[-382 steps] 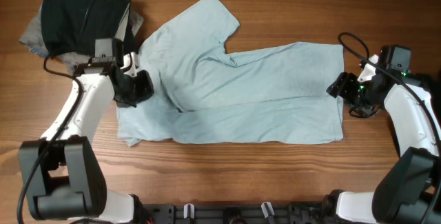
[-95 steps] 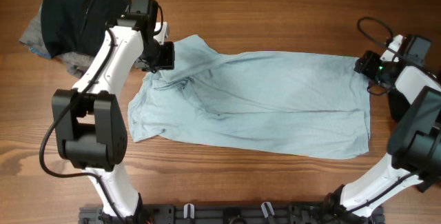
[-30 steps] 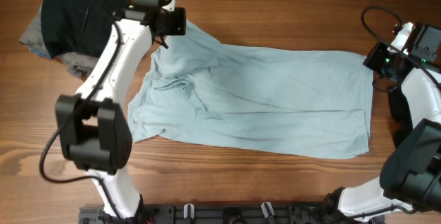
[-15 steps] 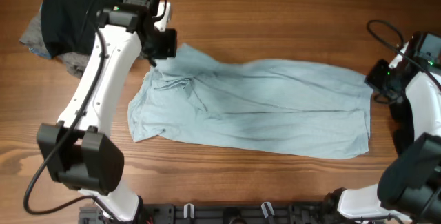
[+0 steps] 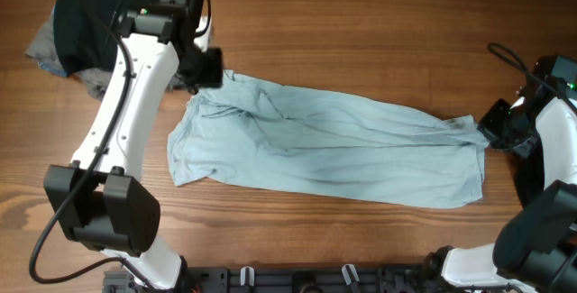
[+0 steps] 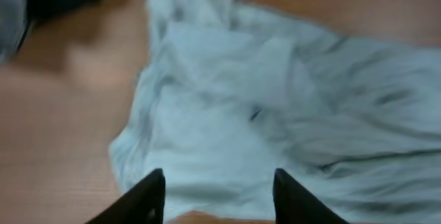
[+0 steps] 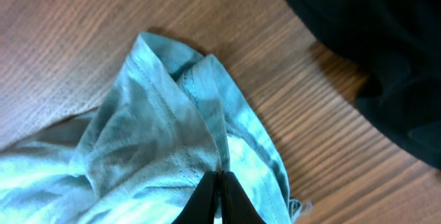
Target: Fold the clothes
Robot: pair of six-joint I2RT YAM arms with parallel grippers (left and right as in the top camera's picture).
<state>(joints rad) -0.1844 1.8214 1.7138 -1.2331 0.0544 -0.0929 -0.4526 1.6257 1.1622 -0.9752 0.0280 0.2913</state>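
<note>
A light blue T-shirt [image 5: 325, 149] lies spread lengthwise on the wooden table, rumpled along its upper edge. My left gripper [image 5: 206, 68] hovers over the shirt's upper left end. In the left wrist view it [image 6: 219, 182] stands open, with the wrinkled shirt [image 6: 275, 93] below and nothing between its fingers. My right gripper [image 5: 494, 129] is at the shirt's right end. The right wrist view shows it [image 7: 218, 176] shut on a bunched corner of the shirt [image 7: 151, 141], hem stitching visible just above the jaws.
A pile of dark clothes [image 5: 99, 13] sits at the table's back left, with a grey garment [image 5: 45, 45] under it, close to my left arm. A black shape [image 7: 372, 45] fills the upper right of the right wrist view. Bare wood runs along the back and front.
My left gripper opened and let go of the shirt's upper left edge, drifting slightly left and nearer. My right gripper pulled the right corner nearer, so the shirt's upper edge dropped and bunched.
</note>
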